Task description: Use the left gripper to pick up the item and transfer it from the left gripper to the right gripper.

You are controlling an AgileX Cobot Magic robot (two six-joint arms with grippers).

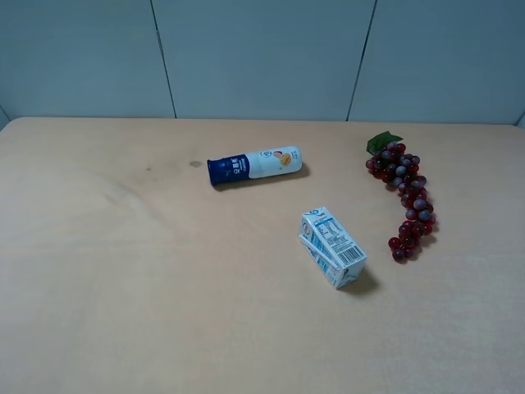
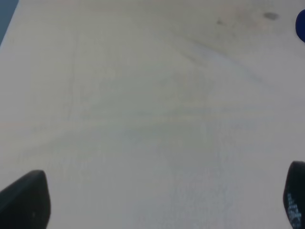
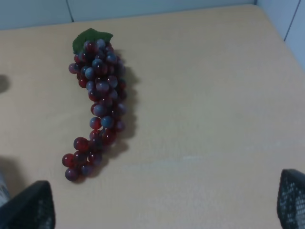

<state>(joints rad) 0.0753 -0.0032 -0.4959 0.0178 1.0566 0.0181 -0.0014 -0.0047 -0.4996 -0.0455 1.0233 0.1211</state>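
The item, a small white-and-blue drink carton with a barcode label, lies on its side on the tan table, a little right of centre. Neither arm shows in the exterior high view. In the left wrist view the left gripper is open, its two black fingertips spread wide over bare table, with nothing between them. In the right wrist view the right gripper is open too, its fingertips at the frame's corners, with nothing between them. An edge of the carton shows at the left edge of the right wrist view.
A white-and-blue bottle lies on its side behind the carton; its blue end shows at the edge of the left wrist view. A bunch of red grapes lies to the carton's right and shows in the right wrist view. A grey wall stands behind the table.
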